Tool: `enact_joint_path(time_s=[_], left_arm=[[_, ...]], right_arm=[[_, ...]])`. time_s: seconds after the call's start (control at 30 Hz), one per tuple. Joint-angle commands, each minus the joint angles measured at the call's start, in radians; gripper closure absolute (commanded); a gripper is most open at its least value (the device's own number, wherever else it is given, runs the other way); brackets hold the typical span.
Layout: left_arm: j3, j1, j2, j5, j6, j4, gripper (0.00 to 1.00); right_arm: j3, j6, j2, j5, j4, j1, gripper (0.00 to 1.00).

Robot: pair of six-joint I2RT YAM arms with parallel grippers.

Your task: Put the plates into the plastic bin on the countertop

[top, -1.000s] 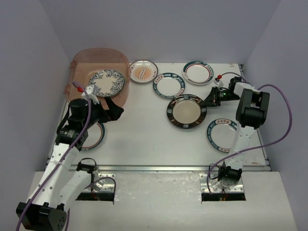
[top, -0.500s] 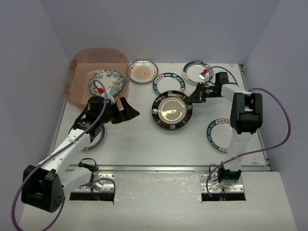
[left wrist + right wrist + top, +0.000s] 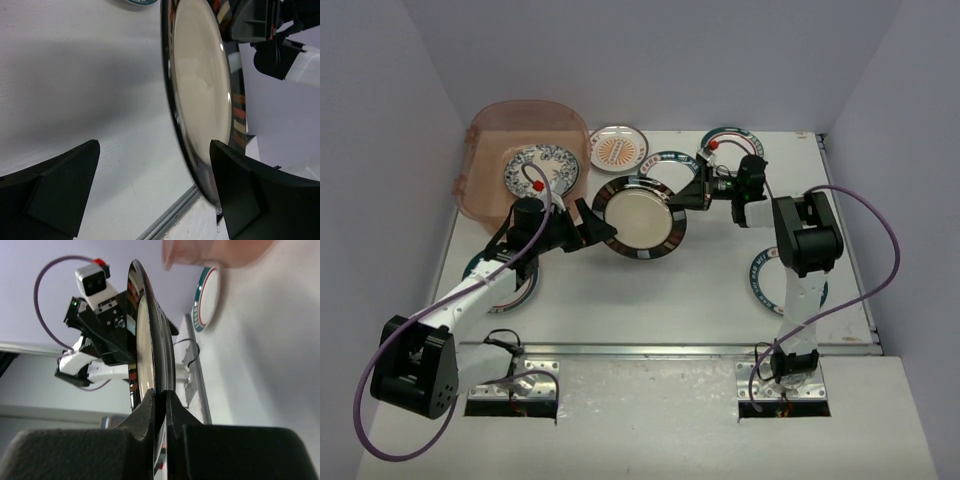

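dark, glossy glaze marks the dark metallic plate (image 3: pixel 640 218), which hangs roughly flat above the middle of the countertop (image 3: pixel 650 290), well right of the plastic bin (image 3: pixel 485 135) at the far left. the right gripper (image 3: pixel 692 196) has its jaws pinched shut on the plate's right rim. the left gripper (image 3: pixel 595 228) faces the plate from the left with its jaws spread wide and nothing held.

the risk i see is in the handover. if the right jaws let go before the left ones have closed, the plate drops onto the countertop. the rim is thin and shiny, so a one-point pinch may let it swivel. the left jaws also look off-centre, so closing could shove the plate sideways against the right grip.

in the left wrist view the plate (image 3: pixel 200 90) runs edge-on between the two fingers of the left gripper (image 3: pixel 152 150), far nearer the right-hand finger than the other. i cannot tell whether it touches that finger. in the right wrist view the rim (image 3: pixel 145 340) sits squarely in the closed right gripper (image 3: pixel 160 395).
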State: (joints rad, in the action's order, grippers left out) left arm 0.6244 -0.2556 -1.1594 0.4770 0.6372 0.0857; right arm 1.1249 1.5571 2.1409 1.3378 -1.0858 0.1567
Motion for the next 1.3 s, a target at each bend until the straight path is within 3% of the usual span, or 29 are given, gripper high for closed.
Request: enact_joint_path(time_s=[0.0, 0.1, 0.17, 0.2, 0.23, 0.27, 0.4, 0.57, 0.6, 0.63, 0.67, 0.7, 0.83, 0.93, 1.0, 1.03, 1.07, 1.1, 1.17, 1.23, 1.27], left_arm=[[-0.004, -0.017, -0.028, 0.028, 0.004, 0.083, 0.21], [-0.003, -0.017, -0.017, 0.011, 0.000, 0.079, 0.24], [0.003, -0.017, -0.005, 0.008, -0.002, 0.078, 0.38], [0.011, -0.017, -0.001, 0.005, -0.002, 0.075, 0.52], [0.022, -0.017, 0.004, -0.002, -0.002, 0.067, 0.86], [0.032, -0.017, 0.010, -0.008, -0.003, 0.053, 0.99], [0.061, -0.017, 0.048, -0.010, 0.004, 0.041, 1.00], [0.076, -0.017, 0.102, 0.127, 0.073, 0.135, 1.00], [0.084, -0.017, 0.111, 0.140, 0.086, 0.141, 1.00], [0.095, -0.016, 0.120, 0.142, 0.094, 0.135, 1.00], [0.107, -0.017, 0.133, 0.139, 0.103, 0.129, 1.00], [0.116, -0.017, 0.145, 0.134, 0.106, 0.119, 1.00], [0.163, -0.016, 0.186, 0.078, 0.108, 0.044, 1.00], [0.191, -0.016, 0.219, 0.048, 0.109, -0.016, 1.00], [0.209, -0.013, 0.238, -0.006, 0.107, -0.064, 1.00], [0.220, -0.014, 0.248, -0.031, 0.104, -0.095, 1.00], [0.230, -0.013, 0.262, -0.056, 0.101, -0.131, 1.00], [0.232, -0.013, 0.271, -0.060, 0.100, -0.135, 1.00], [0.272, -0.011, 0.296, -0.125, 0.076, -0.202, 1.00], [0.308, -0.008, 0.300, -0.180, 0.048, -0.253, 1.00], [0.330, -0.002, 0.287, -0.202, 0.036, -0.277, 1.00]], right_arm=[[0.035, 0.315, -0.013, 0.099, -0.607, 0.067, 1.00], [0.049, 0.306, -0.025, 0.111, -0.591, 0.075, 1.00], [0.051, 0.307, -0.035, 0.116, -0.588, 0.075, 1.00], [0.054, 0.307, -0.035, 0.120, -0.587, 0.075, 1.00], [0.056, 0.308, -0.037, 0.126, -0.585, 0.075, 1.00], [0.057, 0.308, -0.038, 0.131, -0.584, 0.074, 1.00], [0.056, 0.306, -0.033, 0.145, -0.581, 0.063, 1.00], [0.066, 0.295, -0.046, 0.142, -0.579, 0.049, 0.97], [0.071, 0.295, -0.051, 0.143, -0.576, 0.048, 0.92], [0.075, 0.294, -0.055, 0.145, -0.571, 0.045, 0.66], [0.079, 0.290, -0.059, 0.150, -0.560, 0.041, 0.20], [0.080, 0.284, -0.062, 0.152, -0.548, 0.035, 0.02], [0.068, 0.209, -0.066, 0.152, -0.439, -0.003, 0.01], [0.048, 0.019, -0.079, 0.141, -0.204, -0.044, 0.01], [0.039, -0.188, -0.095, 0.115, 0.052, -0.063, 0.01], [0.070, -0.386, -0.114, 0.091, 0.317, -0.071, 0.01], [0.132, -0.782, -0.154, 0.025, 0.849, -0.078, 0.01], [0.144, -0.812, -0.156, -0.078, 0.891, -0.076, 0.01], [0.374, -1.225, -0.169, -0.423, 1.476, -0.035, 0.01], [0.291, -1.102, -0.238, -0.375, 1.325, -0.040, 0.01], [0.267, -1.103, -0.269, -0.452, 1.321, -0.031, 0.01]])
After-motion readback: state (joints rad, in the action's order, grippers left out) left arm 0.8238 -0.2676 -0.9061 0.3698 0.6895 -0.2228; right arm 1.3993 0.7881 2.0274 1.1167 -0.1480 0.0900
